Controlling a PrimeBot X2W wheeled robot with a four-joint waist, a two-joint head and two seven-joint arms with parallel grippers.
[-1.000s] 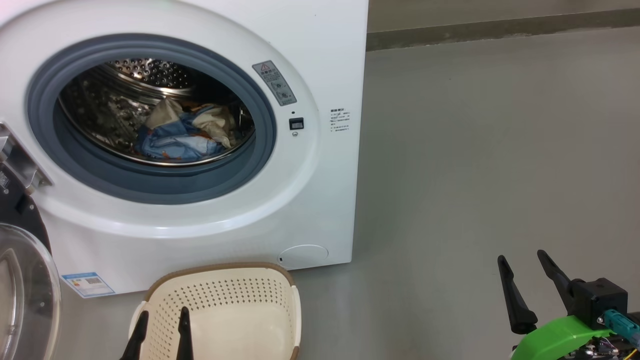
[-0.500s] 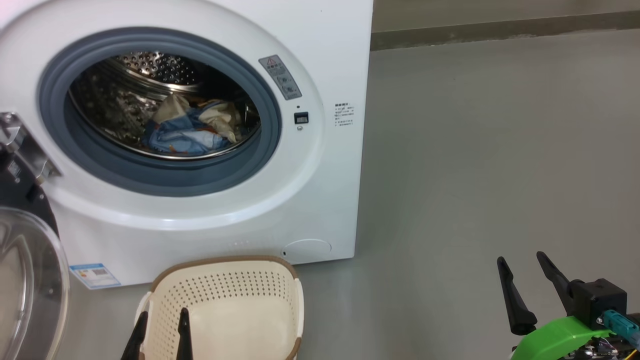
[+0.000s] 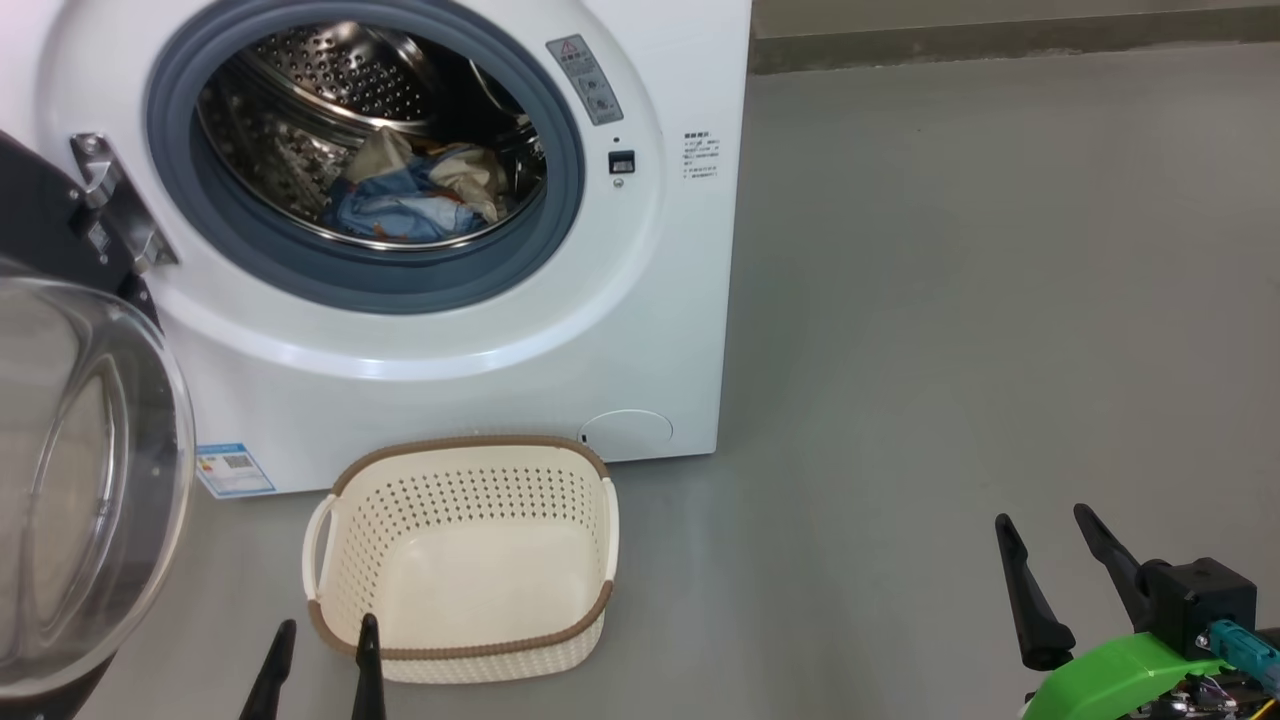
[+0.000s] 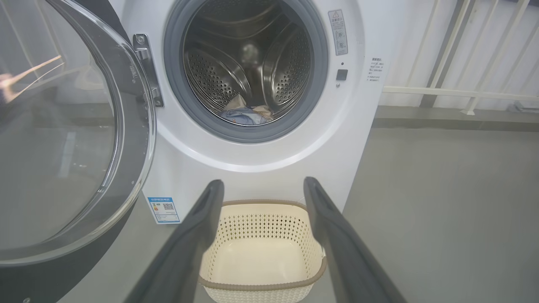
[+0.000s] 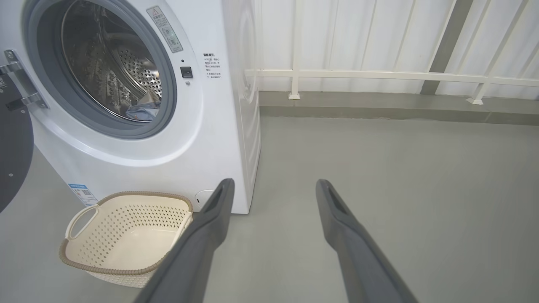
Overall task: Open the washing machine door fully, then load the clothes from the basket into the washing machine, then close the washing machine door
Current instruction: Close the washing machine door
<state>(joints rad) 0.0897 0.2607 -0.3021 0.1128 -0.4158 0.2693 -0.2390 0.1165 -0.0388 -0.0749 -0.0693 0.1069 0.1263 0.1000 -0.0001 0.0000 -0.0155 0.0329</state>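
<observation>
Grey floor (image 3: pixel 950 300) — right hand (image 3: pixel 1042 514) wide, empty

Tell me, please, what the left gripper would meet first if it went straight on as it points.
Probably the washing machine, on its white front below the drum opening. The left gripper seems aimed over the basket, but depth is unclear; it might clip that rim first.

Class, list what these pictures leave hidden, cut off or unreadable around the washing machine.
- Washing machine door: head view, cut by the left and bottom edges.
- Clothes: head view, bunched together in the drum; number of garments cannot be told.
- Warning sticker and energy sticker: head view, print too small to read.
- Washing machine top: cut off by the upper edge in all three views.
</observation>
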